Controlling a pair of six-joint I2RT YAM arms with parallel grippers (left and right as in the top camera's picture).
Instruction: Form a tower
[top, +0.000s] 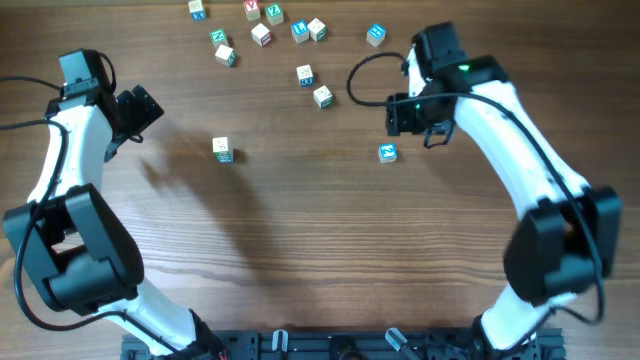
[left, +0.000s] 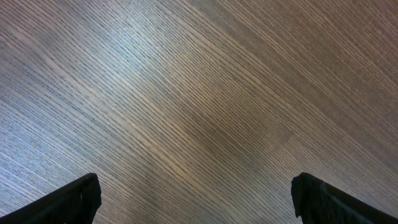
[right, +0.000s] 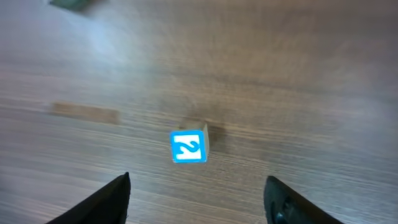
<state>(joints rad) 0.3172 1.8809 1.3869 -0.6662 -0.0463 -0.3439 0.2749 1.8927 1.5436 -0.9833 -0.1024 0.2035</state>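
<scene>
Overhead, the wooden table (top: 320, 250) fills the view, with the left arm (top: 70, 150) and the right arm (top: 500, 130) reaching in from either side. The left gripper (top: 140, 105) hangs over bare wood, its jaws wide apart and empty. The right gripper (top: 408, 118) also has its jaws apart, with nothing between them. What looks like the tower (top: 222, 150), seen nearly end-on and so probably upright, stands left of centre, nearer the left arm. A blue cube (top: 387, 152) lies just beside the right gripper, well apart from the tower. In the right wrist view the blue cube (right: 188, 147) sits just ahead of the fingers, centred in the gap, so the right arm is best placed to take it. Loose cubes (top: 261, 35) are scattered along the far edge.
</scene>
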